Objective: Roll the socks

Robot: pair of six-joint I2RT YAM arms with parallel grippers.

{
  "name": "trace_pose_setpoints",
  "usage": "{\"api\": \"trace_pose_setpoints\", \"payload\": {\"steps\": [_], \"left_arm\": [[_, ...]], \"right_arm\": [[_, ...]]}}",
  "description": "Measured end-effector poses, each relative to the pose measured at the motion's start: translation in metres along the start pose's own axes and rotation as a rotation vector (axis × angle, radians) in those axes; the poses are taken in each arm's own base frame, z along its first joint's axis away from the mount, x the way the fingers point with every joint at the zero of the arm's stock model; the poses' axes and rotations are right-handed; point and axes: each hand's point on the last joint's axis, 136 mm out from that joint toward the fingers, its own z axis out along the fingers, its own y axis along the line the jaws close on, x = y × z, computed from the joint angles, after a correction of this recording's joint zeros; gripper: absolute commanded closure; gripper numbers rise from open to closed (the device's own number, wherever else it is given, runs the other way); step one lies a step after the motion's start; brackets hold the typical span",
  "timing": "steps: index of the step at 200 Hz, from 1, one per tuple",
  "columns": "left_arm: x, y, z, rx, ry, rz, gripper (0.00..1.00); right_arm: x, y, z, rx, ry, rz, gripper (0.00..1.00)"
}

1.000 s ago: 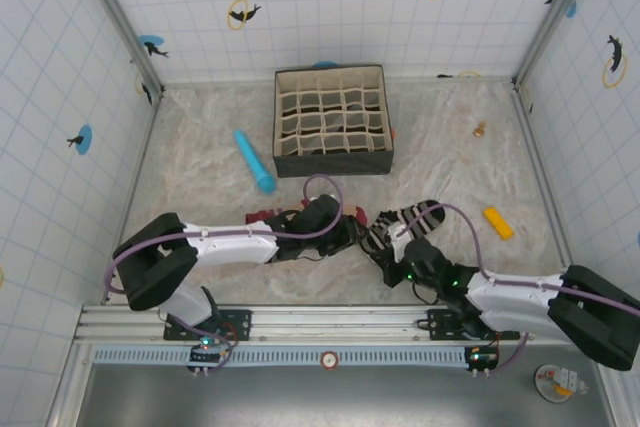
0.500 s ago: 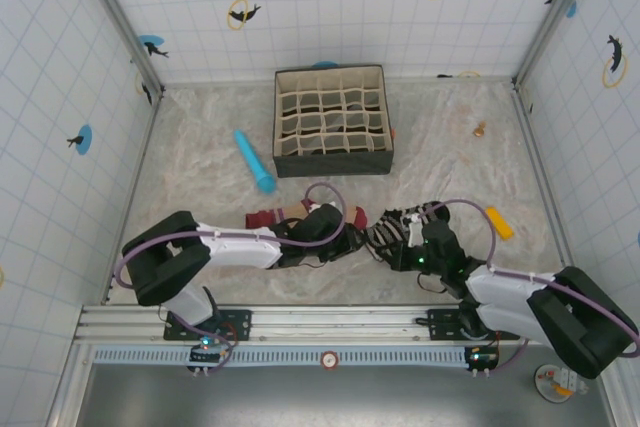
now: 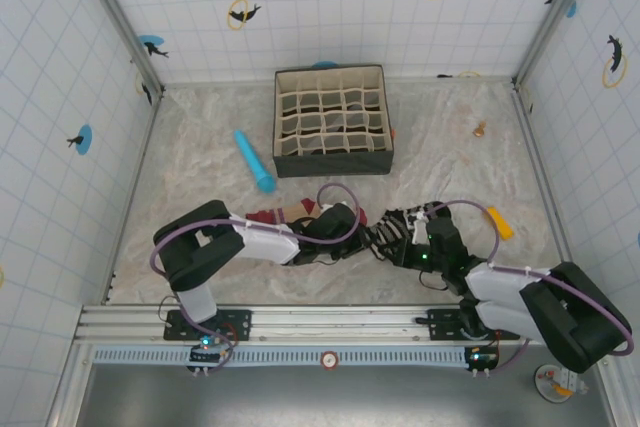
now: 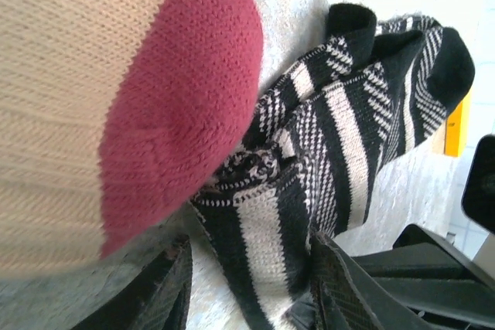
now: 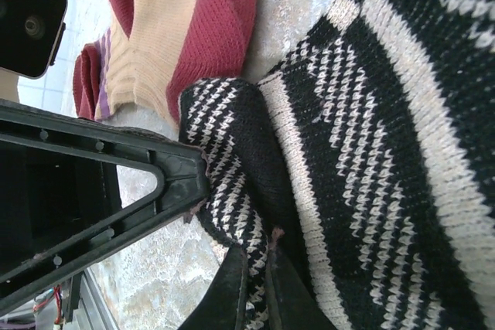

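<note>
— Where are the socks lying?

— Both are lying close to the counter's near edge, about midway along it. The counter (image 3: 200, 182) is showing a marbled beige, slightly gritty surface. The peach knitted sock with the maroon toe, heel and striped cuff (image 3: 285, 213) is stretching out flat on the left. The black-and-white striped knitted sock (image 3: 395, 225) is sitting bunched and creased just to its right, with the rounded maroon toe meeting its folds.

— What is the left claw doing?

— The left claw (image 4: 247, 287) is standing partly open. Its two black plastic fingers (image 4: 166, 291) are straddling the folded end of the striped sock. A sliver of bare counter is showing beside one of them, so it is gripping nothing.

— And the right one?

— The right claw (image 5: 251, 272) is sitting closed to a narrow slit, its slim dark tips pinching a fold of the striped sock's finely checked knit.

— Anything else on the counter?

— A turquoise cylinder with a knitted-looking skin (image 3: 255, 161) is lying slantwise in the left half, nearer the far edge. A dark fabric box with a beige lining, divided into small square cells (image 3: 335, 164), is sitting at the middle of the far edge. A small yellow block (image 3: 498, 222) is lying toward the right edge.
</note>
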Motion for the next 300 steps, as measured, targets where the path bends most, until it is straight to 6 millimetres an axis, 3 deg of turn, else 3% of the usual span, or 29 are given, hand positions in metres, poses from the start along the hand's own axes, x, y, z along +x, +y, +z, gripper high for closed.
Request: {"api": "trace_pose_setpoints", "payload": {"steps": [25, 52, 61, 97, 142, 207, 252, 300], "left_arm": [[-0.001, -0.001, 0.006, 0.000, 0.000, -0.007, 0.76], [-0.003, -0.003, 0.010, -0.004, -0.004, -0.019, 1.00], [-0.004, -0.004, 0.011, -0.010, -0.007, -0.025, 1.00], [-0.005, -0.001, 0.010, -0.053, -0.002, -0.029, 1.00], [-0.003, 0.006, -0.005, -0.118, 0.001, -0.036, 1.00], [0.001, 0.021, -0.030, -0.180, -0.004, -0.065, 1.00], [0.005, 0.033, -0.039, -0.200, -0.005, -0.095, 1.00], [0.006, 0.035, -0.041, -0.203, -0.004, -0.101, 1.00]], "right_arm": [[-0.001, -0.001, 0.000, -0.002, -0.001, 0.011, 1.00], [-0.004, -0.003, -0.001, 0.001, -0.012, 0.018, 1.00], [-0.005, -0.003, -0.002, 0.002, -0.014, 0.017, 0.95], [-0.008, 0.002, -0.007, -0.001, -0.035, -0.048, 0.56], [0.007, 0.008, -0.017, 0.060, -0.033, -0.247, 0.40], [0.026, 0.057, -0.018, 0.156, -0.053, -0.784, 0.33], [0.047, 0.045, -0.010, 0.297, -0.035, -1.125, 0.33], [0.043, 0.046, -0.001, 0.373, -0.089, -1.301, 0.32]]}}
